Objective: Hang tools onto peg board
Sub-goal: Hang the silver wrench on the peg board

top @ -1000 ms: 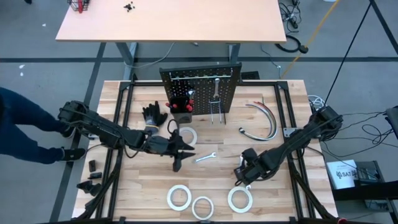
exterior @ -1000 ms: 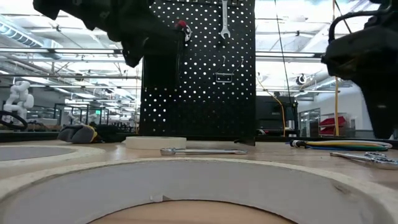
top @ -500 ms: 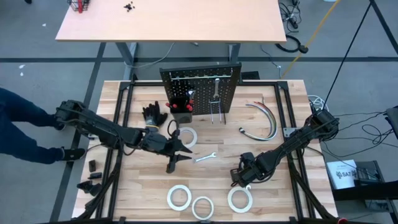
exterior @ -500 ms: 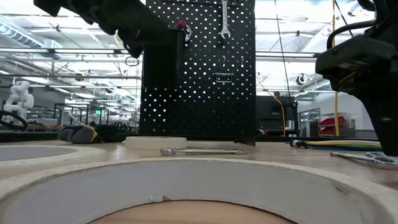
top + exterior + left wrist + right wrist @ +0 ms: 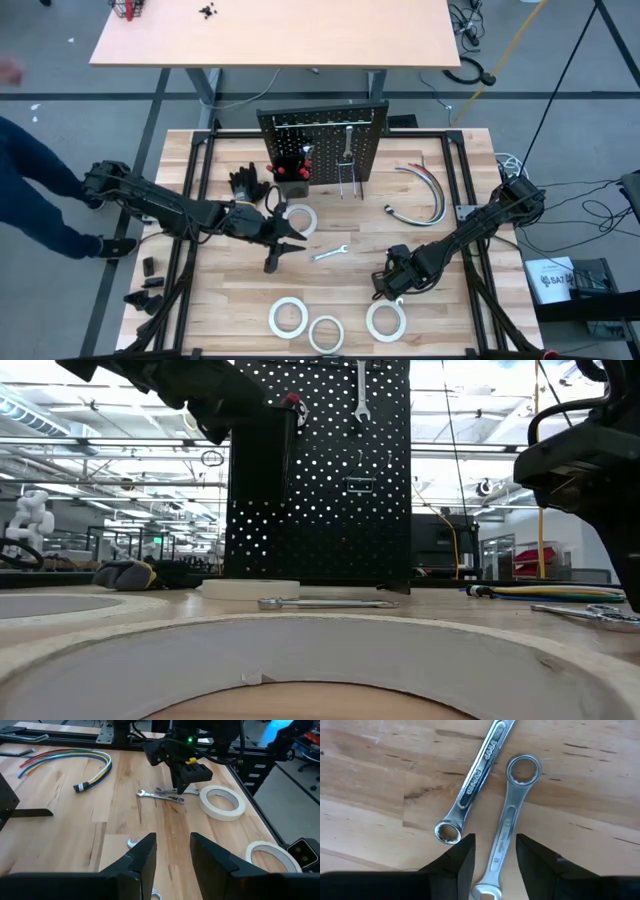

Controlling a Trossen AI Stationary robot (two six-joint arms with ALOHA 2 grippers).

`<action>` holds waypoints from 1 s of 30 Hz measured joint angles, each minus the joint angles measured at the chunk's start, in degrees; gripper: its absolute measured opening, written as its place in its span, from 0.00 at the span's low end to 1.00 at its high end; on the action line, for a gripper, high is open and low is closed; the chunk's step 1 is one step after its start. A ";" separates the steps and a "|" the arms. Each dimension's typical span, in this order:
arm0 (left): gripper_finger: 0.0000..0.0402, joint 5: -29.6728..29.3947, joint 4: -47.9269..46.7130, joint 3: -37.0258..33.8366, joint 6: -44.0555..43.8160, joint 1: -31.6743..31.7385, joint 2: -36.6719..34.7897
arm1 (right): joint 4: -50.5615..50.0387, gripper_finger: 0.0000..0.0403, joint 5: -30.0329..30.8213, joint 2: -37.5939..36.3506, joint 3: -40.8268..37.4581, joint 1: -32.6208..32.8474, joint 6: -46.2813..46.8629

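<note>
Two wrenches [image 5: 492,802] lie side by side under my right gripper [image 5: 494,857], whose jaws have narrowed around one shank without yet gripping, so a pickup is starting. My left gripper [image 5: 283,243], part open and empty, hovers near the peg board [image 5: 325,140].

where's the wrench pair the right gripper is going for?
In the high view, the two wrenches lie on the table's right half, under the right gripper, just above the rightmost tape roll. The right wrist view shows the gripper's fingers straddling one wrench's handle.
</note>
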 joint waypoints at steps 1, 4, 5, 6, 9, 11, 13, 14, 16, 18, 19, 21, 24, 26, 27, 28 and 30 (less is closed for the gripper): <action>0.30 0.00 0.02 -0.01 0.14 0.00 0.00 | 0.03 0.33 0.08 0.00 0.00 0.00 -0.14; 0.30 0.00 0.02 0.00 0.65 0.11 0.00 | -0.06 0.33 0.21 0.00 0.00 0.00 -0.60; 0.30 0.00 0.02 0.00 0.80 0.20 0.00 | -0.27 0.33 0.25 0.00 0.00 0.00 -0.65; 0.30 0.00 0.02 0.00 0.82 0.29 0.00 | -0.63 0.33 0.42 0.05 0.01 0.00 -0.69; 0.30 0.00 0.02 -0.01 0.84 0.42 0.00 | -1.33 0.32 0.33 1.49 0.06 0.00 -1.07; 0.30 0.00 0.05 0.00 0.84 0.42 0.00 | -1.06 0.31 0.07 2.57 0.35 0.00 -1.57; 0.30 0.00 0.04 0.00 0.82 0.39 0.00 | -0.07 0.28 -0.25 4.19 0.35 0.00 -2.65; 0.30 0.00 0.05 0.00 0.82 0.39 0.00 | 0.02 0.27 -0.29 4.67 0.37 0.00 -3.36; 0.30 0.00 0.04 0.00 0.37 0.39 0.00 | -0.69 0.22 -0.35 5.71 0.56 0.00 -4.43; 0.30 -0.02 0.04 0.00 0.11 0.37 0.02 | -3.08 0.15 -0.64 5.97 0.75 0.00 -4.59; 0.30 -0.02 0.05 0.00 -0.06 0.36 0.00 | -4.86 0.12 -0.63 6.01 0.86 -0.05 -4.73; 0.30 -0.02 0.04 0.00 -0.08 0.35 0.02 | -8.08 0.05 0.06 5.44 0.96 -0.32 -5.54; 0.30 -0.04 0.06 0.00 0.16 0.42 0.02 | -11.48 0.04 1.56 3.39 0.21 -1.78 -8.40; 0.30 -0.04 0.08 0.00 0.16 0.46 0.02 | -11.92 0.05 2.38 1.76 -0.16 -3.07 -9.24; 0.30 -0.04 0.14 0.00 -0.05 0.46 0.02 | -11.95 0.05 3.62 1.15 -0.29 -3.40 -9.74; 0.30 -0.03 0.46 0.00 -0.05 0.48 0.02 | -12.08 0.05 5.09 0.48 -0.40 -3.66 -10.13; 0.30 0.10 1.27 0.00 -0.07 0.64 0.02 | -12.38 0.02 6.35 -1.16 -0.36 -4.22 -10.21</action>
